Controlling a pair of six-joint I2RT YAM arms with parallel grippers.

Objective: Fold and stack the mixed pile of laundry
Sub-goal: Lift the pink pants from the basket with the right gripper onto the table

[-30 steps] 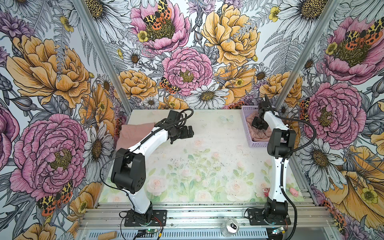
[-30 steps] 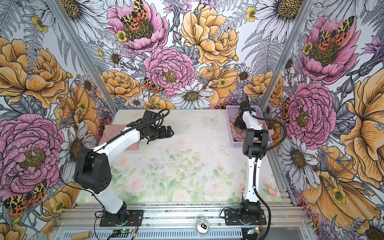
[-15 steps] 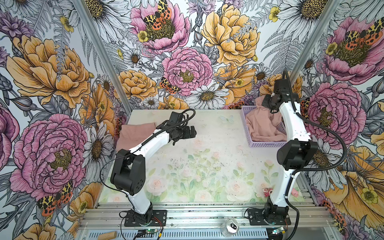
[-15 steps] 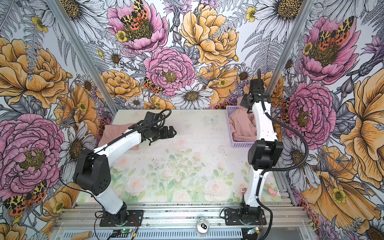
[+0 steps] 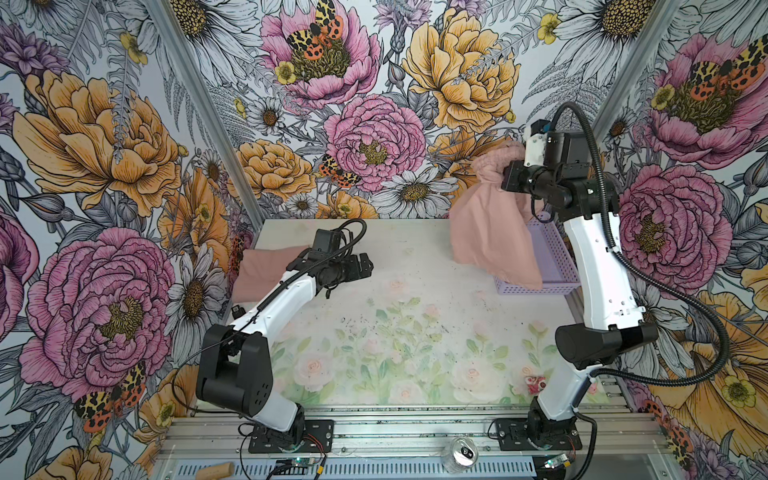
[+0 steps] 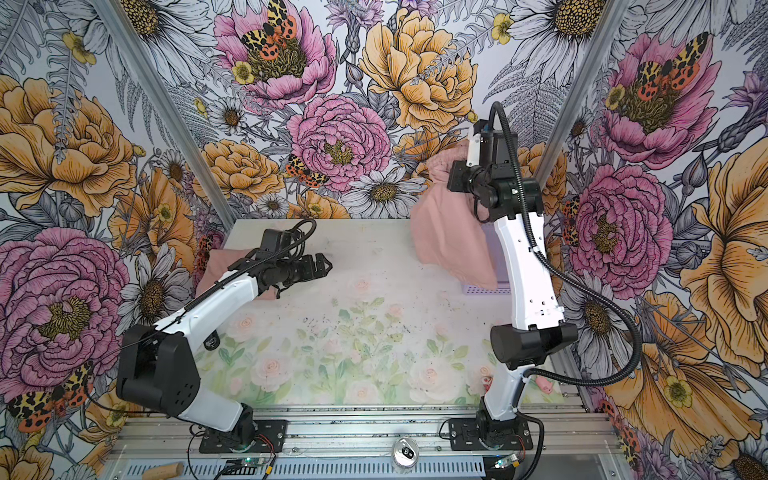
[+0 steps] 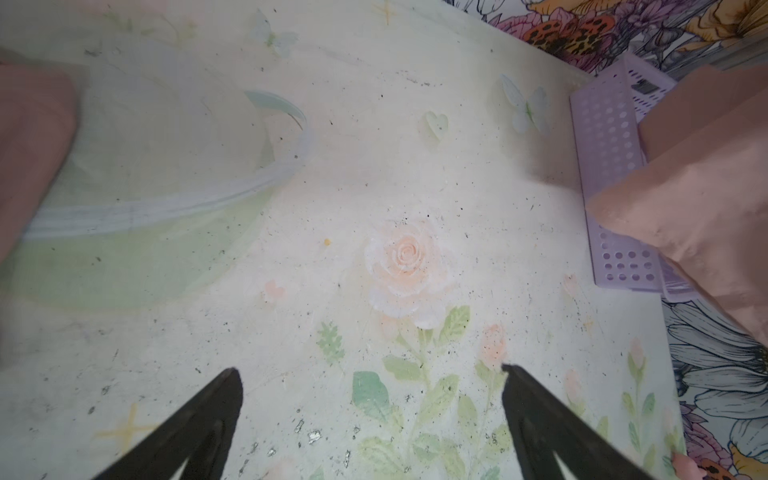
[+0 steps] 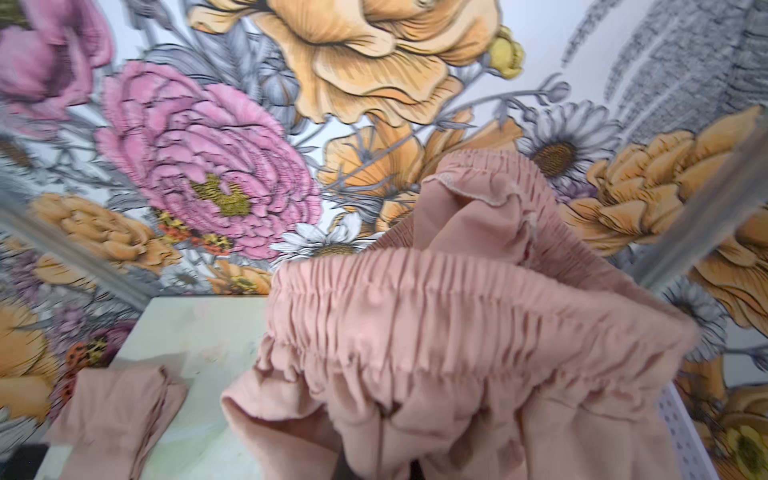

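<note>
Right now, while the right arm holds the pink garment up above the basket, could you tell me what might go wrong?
1. The pink garment hangs from the right gripper by one bunched spot near its elastic waistband, so it could slip out or land crumpled.
2. Its lower edge hangs low beside the lavender basket. Swinging it toward the table's middle might snag the rim and drag the basket.

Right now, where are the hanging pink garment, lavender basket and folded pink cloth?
Hanging dusty-pink garment (image 5: pixel 490 232): a top view, mid-cloth.
Lavender perforated plastic basket (image 5: pixel 559 287): a top view, near wall.
Folded dusty-pink cloth (image 5: pixel 262 272): a top view, flat top.
</note>
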